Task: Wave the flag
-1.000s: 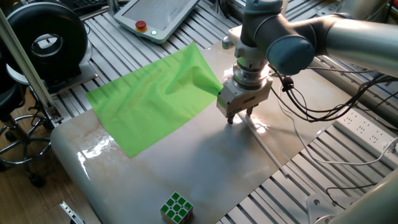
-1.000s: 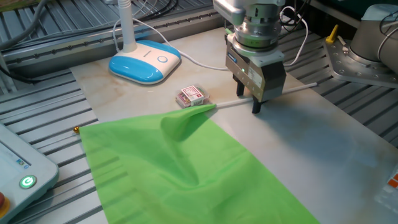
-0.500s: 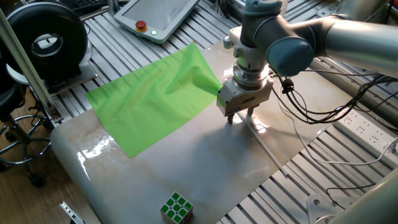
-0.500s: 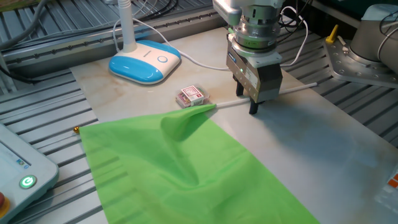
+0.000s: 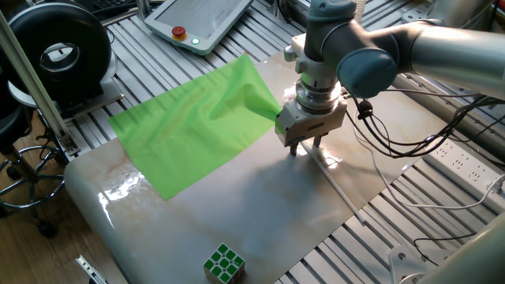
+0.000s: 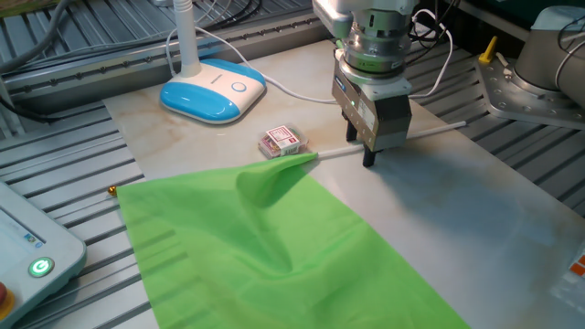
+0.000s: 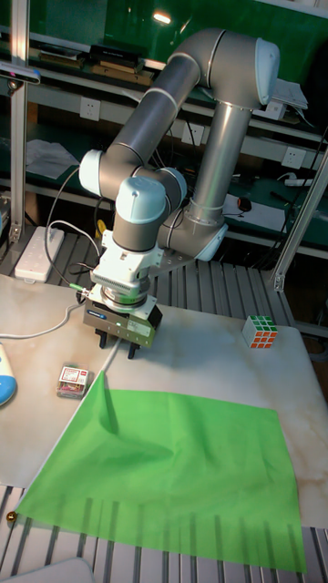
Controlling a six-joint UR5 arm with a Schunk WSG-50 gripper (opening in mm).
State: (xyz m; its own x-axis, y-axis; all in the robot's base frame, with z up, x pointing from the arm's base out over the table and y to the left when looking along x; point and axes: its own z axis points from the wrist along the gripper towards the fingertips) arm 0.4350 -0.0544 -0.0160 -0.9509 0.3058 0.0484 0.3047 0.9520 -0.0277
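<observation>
The flag (image 5: 197,122) lies flat on the table, a big bright green sheet (image 6: 274,247) with one fold bunched up near its stick end (image 7: 173,465). Its thin white stick (image 5: 339,185) (image 6: 439,130) runs along the tabletop from the cloth's corner out past the gripper. My gripper (image 5: 304,148) points straight down over the stick just beyond the cloth's corner. The fingers stand apart on either side of the stick at table height (image 7: 116,347). In the other fixed view both dark fingertips show, right beside the stick.
A green-faced puzzle cube (image 5: 224,263) sits near the table's front edge. A small clear box with a red and white label (image 6: 280,141) lies close to the cloth's corner, and a blue and white device (image 6: 212,90) stands behind it. A teach pendant (image 5: 197,24) lies beyond the table.
The gripper has shifted a little along the stick toward the cloth. The flag has not moved.
</observation>
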